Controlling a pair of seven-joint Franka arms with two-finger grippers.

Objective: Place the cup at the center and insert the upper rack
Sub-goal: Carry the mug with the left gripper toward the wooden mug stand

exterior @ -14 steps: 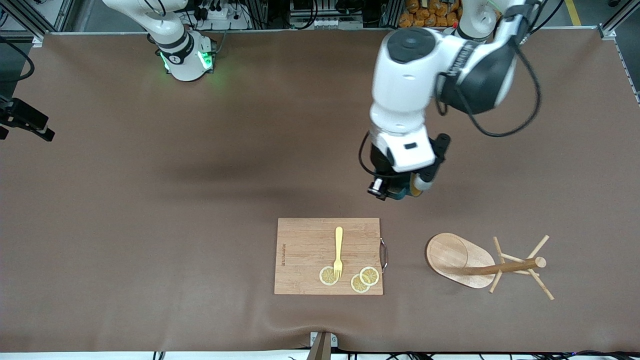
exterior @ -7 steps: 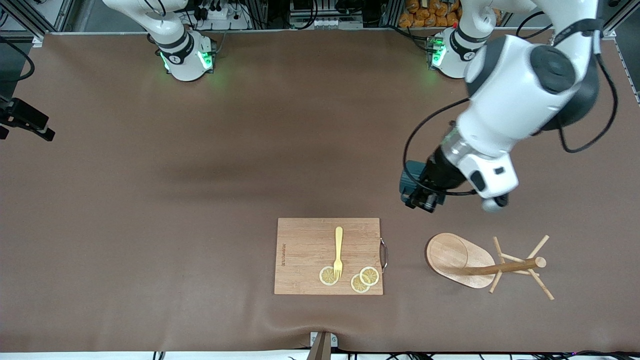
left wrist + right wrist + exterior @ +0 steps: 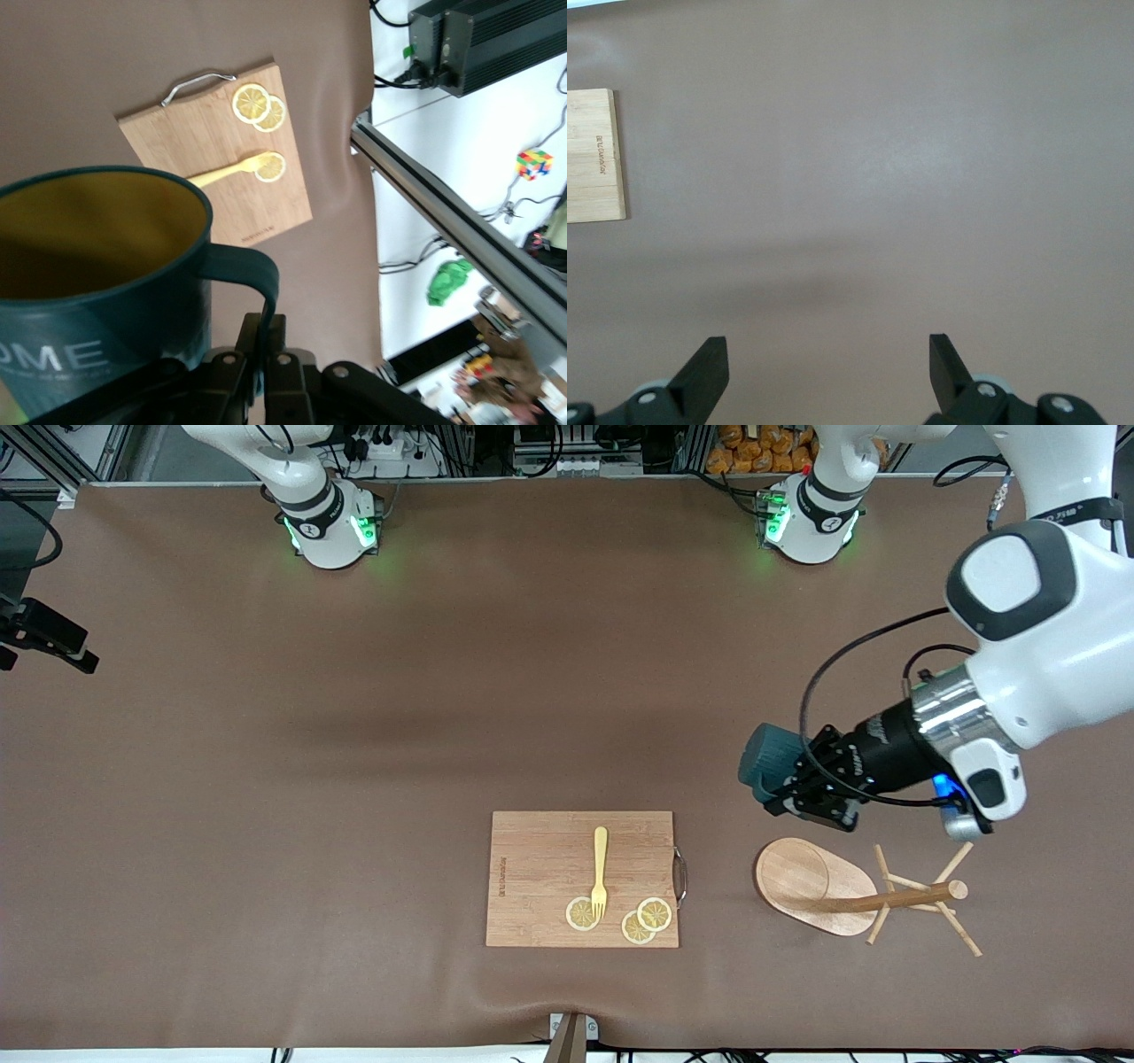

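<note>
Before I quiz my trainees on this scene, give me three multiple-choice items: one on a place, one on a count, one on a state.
1. Where is the fork?
A. on the cutting board
B. in the cup
C. on the mug tree's base

2. How many lemon slices are there?
A. one
B. three
C. five

3. How does the mug tree stand?
A. upright
B. tipped on its side
C. held aloft

Key: 1 A, the fork lies on the board; 2 B, three slices show on the board; 3 A, its pole stands up from the base. The left gripper holds the cup.
</note>
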